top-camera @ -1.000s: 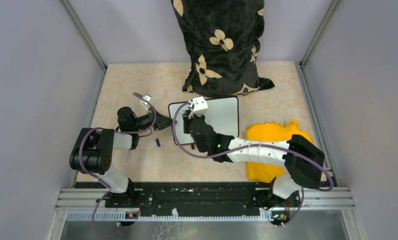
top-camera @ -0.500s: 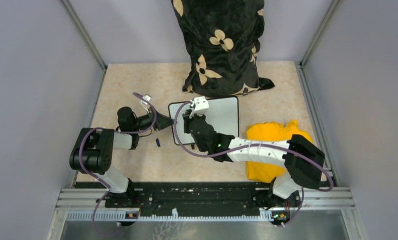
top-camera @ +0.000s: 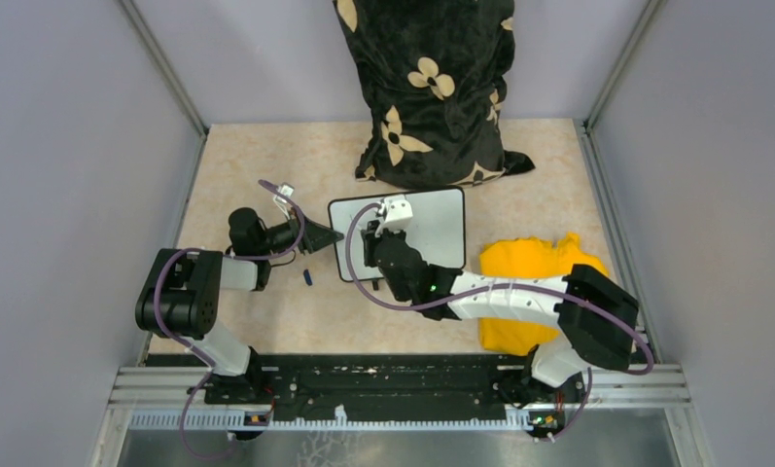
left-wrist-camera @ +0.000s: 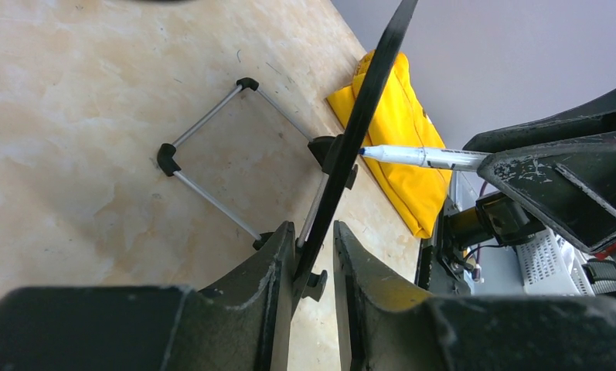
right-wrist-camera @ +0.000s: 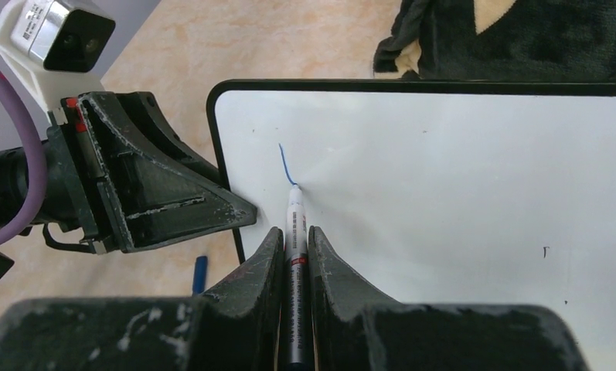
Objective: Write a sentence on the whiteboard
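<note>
The whiteboard (top-camera: 432,229) stands propped in the middle of the table, its face (right-wrist-camera: 444,178) white inside a thin black rim. My left gripper (top-camera: 333,236) is shut on its left edge; in the left wrist view the board (left-wrist-camera: 362,116) runs edge-on between the fingers of that gripper (left-wrist-camera: 314,232). My right gripper (right-wrist-camera: 295,232) is shut on a silver marker (right-wrist-camera: 295,212) whose tip touches the board near its upper left corner. Of the sentence, only one short blue stroke (right-wrist-camera: 286,164) shows there.
A blue marker cap (top-camera: 308,277) lies on the table left of the board. A yellow cloth (top-camera: 534,263) lies right of it, under my right arm. A black flowered cushion (top-camera: 427,88) leans at the back. The board's wire stand (left-wrist-camera: 204,154) rests behind it.
My right gripper has shifted slightly toward the near side with the marker tip on the board. The left arm has not moved.
</note>
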Robot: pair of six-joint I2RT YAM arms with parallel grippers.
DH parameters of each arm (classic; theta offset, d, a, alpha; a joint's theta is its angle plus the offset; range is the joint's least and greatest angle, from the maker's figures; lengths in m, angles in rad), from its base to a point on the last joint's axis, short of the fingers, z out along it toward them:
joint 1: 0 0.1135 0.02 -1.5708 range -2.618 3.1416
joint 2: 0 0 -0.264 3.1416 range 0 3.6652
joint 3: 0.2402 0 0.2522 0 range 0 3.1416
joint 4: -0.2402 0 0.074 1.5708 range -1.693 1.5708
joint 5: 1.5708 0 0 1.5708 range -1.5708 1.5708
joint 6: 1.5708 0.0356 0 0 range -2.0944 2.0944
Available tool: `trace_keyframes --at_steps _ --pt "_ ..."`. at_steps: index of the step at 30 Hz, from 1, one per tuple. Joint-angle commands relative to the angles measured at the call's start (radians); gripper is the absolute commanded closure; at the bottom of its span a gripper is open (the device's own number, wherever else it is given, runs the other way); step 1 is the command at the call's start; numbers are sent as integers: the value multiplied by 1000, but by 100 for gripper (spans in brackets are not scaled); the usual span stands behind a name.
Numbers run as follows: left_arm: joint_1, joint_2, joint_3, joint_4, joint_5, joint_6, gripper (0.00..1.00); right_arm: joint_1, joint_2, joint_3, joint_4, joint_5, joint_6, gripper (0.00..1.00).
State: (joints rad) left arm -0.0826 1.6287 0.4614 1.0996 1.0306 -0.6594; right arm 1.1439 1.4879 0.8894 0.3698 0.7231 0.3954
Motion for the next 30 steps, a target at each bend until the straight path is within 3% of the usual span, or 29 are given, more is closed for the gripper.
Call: trace_keyframes --at_steps 1,8,30 --pt "4 -1 6 23 26 16 70 -7 -66 -13 51 -34 0 100" --pt "4 -1 6 21 25 18 73 -9 -112 -8 109 -26 -37 100" --pt "4 1 6 19 28 22 85 -36 -41 26 85 2 -44 100"
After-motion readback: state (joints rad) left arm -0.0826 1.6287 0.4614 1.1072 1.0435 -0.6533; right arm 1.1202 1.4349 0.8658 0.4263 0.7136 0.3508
